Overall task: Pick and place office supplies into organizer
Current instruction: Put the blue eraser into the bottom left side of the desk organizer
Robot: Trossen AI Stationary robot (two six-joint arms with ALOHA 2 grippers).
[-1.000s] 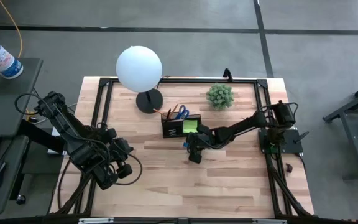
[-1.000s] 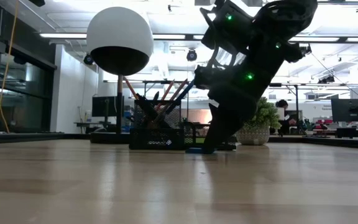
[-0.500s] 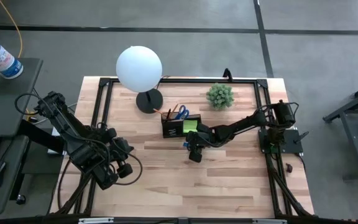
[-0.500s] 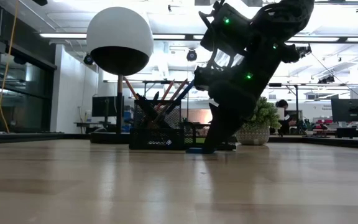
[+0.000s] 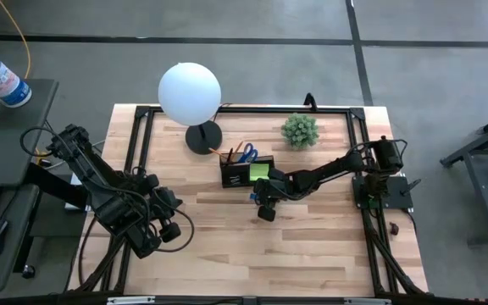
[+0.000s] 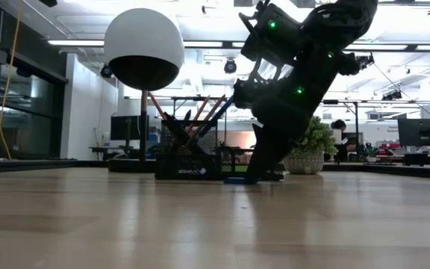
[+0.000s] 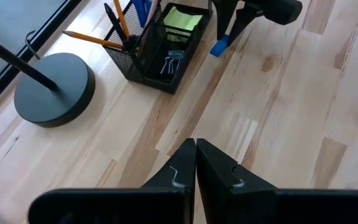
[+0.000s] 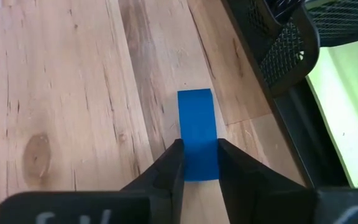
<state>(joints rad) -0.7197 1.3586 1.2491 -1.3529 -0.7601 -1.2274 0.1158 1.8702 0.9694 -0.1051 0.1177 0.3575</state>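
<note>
my right hand (image 8: pixel 197 163) is down at the tabletop (image 5: pixel 227 237), just in front of the organizer (image 5: pixel 247 172), with its fingers (image 8: pixel 170 167) set on either side of the blue block (image 8: pixel 197 133). the block lies flat on the wood, close beside the mesh wall. the fingers touch or nearly touch its long edges, so i judge i am pinching it, though it has not left the wood. this is the grasp step for the block.

the scissors (image 5: pixel 248 152), pencils (image 7: pixel 98 40), clips (image 7: pixel 170 60) and green pad (image 7: pixel 181 18) already sit in the organizer, so the block looks like the last loose piece.

next i need a firm squeeze, a straight lift clear of the mesh rim, then a short carry over an open compartment before letting go. the wall is near; a tilted lift could catch it.

my left hand (image 7: pixel 196 163) waits well apart, over the tabletop's near left part, fingers pressed together, holding nothing.
</note>
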